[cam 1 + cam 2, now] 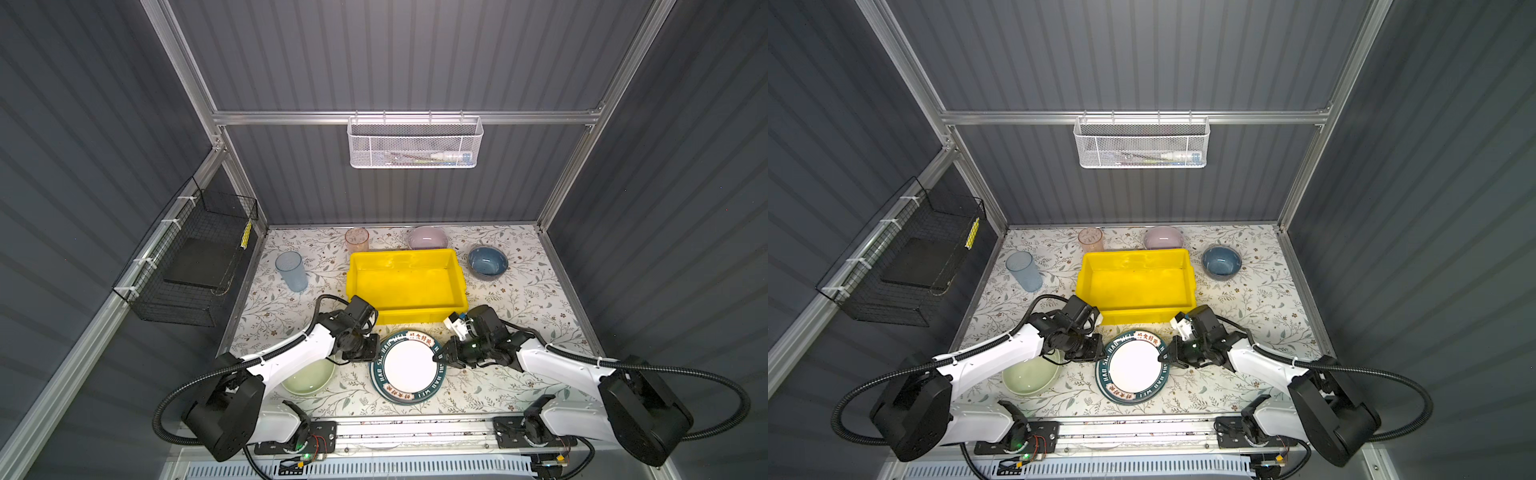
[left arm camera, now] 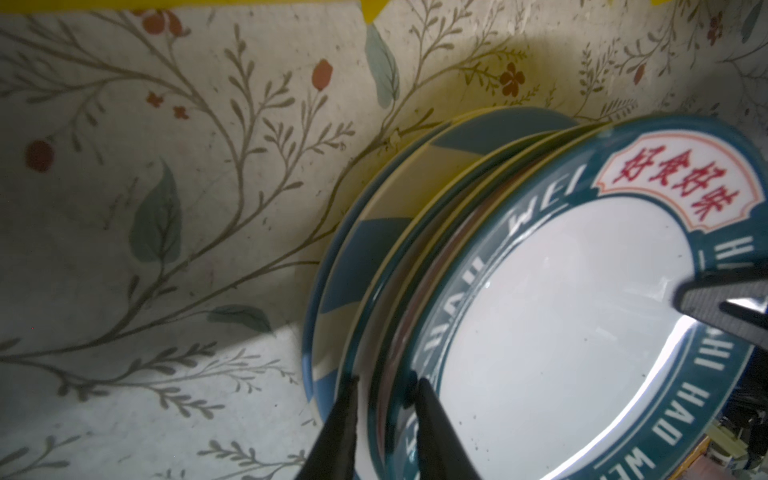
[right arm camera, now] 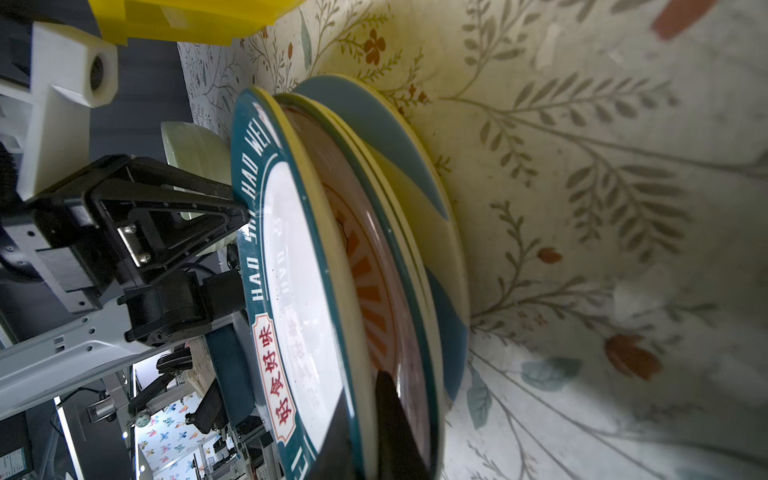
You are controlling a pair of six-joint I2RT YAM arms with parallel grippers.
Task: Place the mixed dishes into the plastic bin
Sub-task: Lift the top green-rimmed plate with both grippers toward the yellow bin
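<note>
Several plates point(image 2: 361, 257) sit stacked near the table's point(image 1: 478, 395) front edge, green-rimmed lettered plate point(image 1: 409, 365) on top, with the yellow plastic bin point(image 1: 409, 318) just behind them, long side running left to right. The right gripper point(image 1: 438, 360) is clamped on that top plate's right rim, so I'd guess it hauls it straight back; the left gripper point(image 1: 377, 353) straddles the left rim, jaws slightly apart, can't tell if it's gripping.

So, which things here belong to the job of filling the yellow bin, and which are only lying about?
Job: yellow bin, green-rimmed plate, plates under it, pale green bowl, lilac bowl, blue bowl, pink tumbler, blue tumbler.
Lying about: white mesh basket, black wire basket.
</note>
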